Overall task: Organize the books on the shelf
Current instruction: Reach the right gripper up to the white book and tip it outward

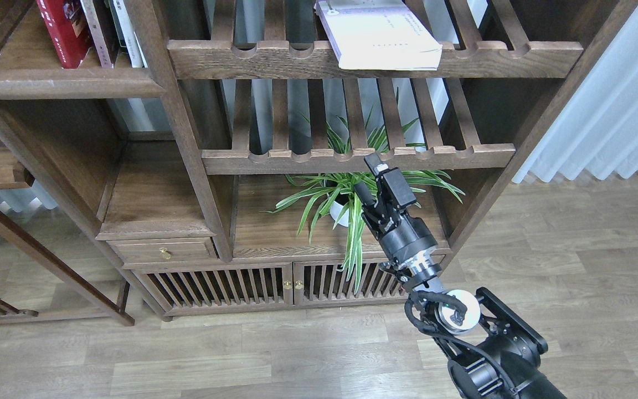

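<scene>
Lying flat on slatted rack (374,64), white-lavender book (380,33)

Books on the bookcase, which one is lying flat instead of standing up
The white-lavender book, lying flat on the upper slatted rack, overhanging its front rail. The red book and its neighbours stand upright on the solid shelf at upper left.

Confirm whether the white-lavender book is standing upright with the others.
No. The white-lavender book lies flat on the slatted rack, apart from the books on the left shelf.
</scene>
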Controlling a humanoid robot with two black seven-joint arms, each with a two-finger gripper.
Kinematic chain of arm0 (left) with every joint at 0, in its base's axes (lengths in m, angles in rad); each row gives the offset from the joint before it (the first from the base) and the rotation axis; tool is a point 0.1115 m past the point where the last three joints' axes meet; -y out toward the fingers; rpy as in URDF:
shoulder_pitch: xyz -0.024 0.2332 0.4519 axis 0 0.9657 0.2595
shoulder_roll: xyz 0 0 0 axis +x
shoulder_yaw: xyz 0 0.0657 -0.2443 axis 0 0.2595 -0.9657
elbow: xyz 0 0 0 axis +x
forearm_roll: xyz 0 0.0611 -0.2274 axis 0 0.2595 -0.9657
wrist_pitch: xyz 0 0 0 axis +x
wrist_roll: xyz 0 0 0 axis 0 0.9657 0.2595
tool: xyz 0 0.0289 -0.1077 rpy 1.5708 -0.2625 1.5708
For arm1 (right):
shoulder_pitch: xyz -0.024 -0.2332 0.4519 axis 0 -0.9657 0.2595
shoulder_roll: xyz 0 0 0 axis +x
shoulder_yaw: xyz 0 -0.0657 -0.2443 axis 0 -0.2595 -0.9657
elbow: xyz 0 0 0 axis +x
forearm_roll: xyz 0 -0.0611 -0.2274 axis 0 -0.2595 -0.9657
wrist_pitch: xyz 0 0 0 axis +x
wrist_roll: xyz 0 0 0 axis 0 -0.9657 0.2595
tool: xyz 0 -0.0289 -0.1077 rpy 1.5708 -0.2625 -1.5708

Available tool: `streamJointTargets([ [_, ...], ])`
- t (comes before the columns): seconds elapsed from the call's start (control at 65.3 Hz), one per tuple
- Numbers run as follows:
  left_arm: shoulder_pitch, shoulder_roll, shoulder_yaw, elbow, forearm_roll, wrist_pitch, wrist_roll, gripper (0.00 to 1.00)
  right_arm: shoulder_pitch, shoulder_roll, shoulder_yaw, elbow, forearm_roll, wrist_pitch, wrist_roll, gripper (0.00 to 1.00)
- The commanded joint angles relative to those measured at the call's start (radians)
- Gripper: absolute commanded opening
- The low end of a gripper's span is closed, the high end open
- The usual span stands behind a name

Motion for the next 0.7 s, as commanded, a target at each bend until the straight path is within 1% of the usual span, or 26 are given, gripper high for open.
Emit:
streamJointTargets([
  [0.0, 0.010, -0.039, 0.057, 0.009, 0.025, 0.000, 0.001, 1.00, 0.010, 0.000, 0.037, 0.023, -0.001, -0.007, 0.000, 0.99],
  [0.092, 0.012, -0.056, 0.089, 0.018, 0.028, 0.000, 0.001, 1.00, 0.035, 0.000, 0.038, 0.022, -0.006, -0.016, -0.001, 0.99],
  [0.214, 0.006, -0.076, 0.125, 0.066, 0.028, 0.000, -0.001, 1.00, 0.070, 0.000, 0.040, 0.045, -0.023, -0.019, -0.001, 0.99],
  [0.337, -0.014, -0.145, 0.131, 0.098, 0.030, 0.000, 0.001, 0.99, 0.117, 0.000, 0.042, 0.051, -0.035, -0.029, 0.000, 0.99],
  [0.413, -0.016, -0.177, 0.135, 0.100, 0.031, 0.000, 0.001, 0.99, 0.151, 0.000, 0.054, 0.051, -0.035, -0.071, 0.000, 0.99],
  [0.566, -0.019, -0.183, 0.169, 0.100, 0.033, 0.000, -0.001, 0.99, 0.185, 0.000, 0.078, 0.049, -0.035, -0.136, 0.000, 0.99],
  [0.582, -0.022, -0.182, 0.178, 0.100, 0.033, 0.000, -0.001, 0.99, 0.202, 0.000, 0.080, 0.048, -0.035, -0.162, 0.000, 0.99],
  [0.689, -0.025, -0.183, 0.197, 0.100, 0.033, 0.000, -0.001, 0.99, 0.219, 0.000, 0.100, 0.048, -0.035, -0.196, 0.000, 0.99],
])
